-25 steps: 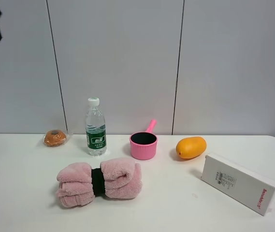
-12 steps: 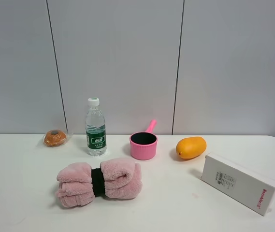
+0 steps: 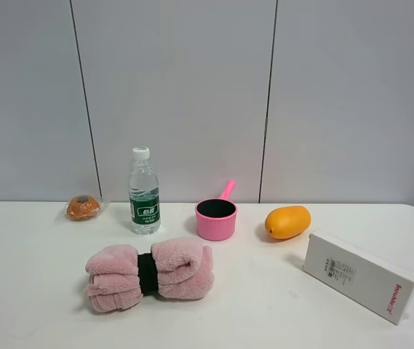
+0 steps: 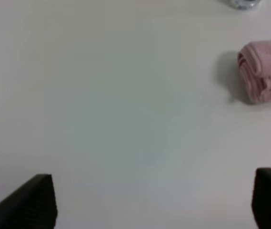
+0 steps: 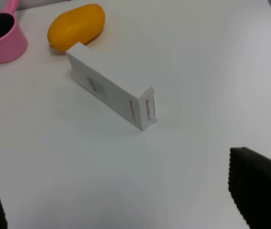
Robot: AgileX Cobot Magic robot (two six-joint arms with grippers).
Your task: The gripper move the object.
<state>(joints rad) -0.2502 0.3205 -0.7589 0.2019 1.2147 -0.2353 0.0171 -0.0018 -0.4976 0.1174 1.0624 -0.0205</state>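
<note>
bottle: the water bottle [image 3: 144, 193] stands upright at the back of the white table [image 3: 39, 291], near the wall, cap on, untouched. seen from the high camera it sits at about 10 o'clock from the table's middle.
around the bottle: the pink cup [image 3: 216, 217] stands apart at its 3 o'clock, the small brown pastry [image 3: 83, 208] apart at its 9 o'clock, and the rolled pink towel [image 3: 148, 274] lies near at its 6 o'clock, closer to the camera.
farther out: an orange mango [image 3: 287, 221] lies beyond the cup at 3 o'clock, and a white box [image 3: 358, 275] rests toward 4 o'clock near the table's right edge.
left gripper: the left gripper [image 4: 149, 205] hangs over bare table with its two dark fingertips spread wide and nothing between them; the towel's end [image 4: 264, 71] and a sliver of the bottle's base [image 4: 242, 4] show at the far side of its view.
right gripper: the right gripper [image 5: 121, 205] is likewise spread wide and empty, looking over the box [image 5: 109, 90], mango [image 5: 76, 26] and cup [image 5: 4, 36].
high view: neither arm appears in it.
step in hand: judged as the early reach, the left arm already moving.
next move: the left arm looks the nearer one; it would need to clear the towel, come level with the label and close across the bottle's body without tipping it.
</note>
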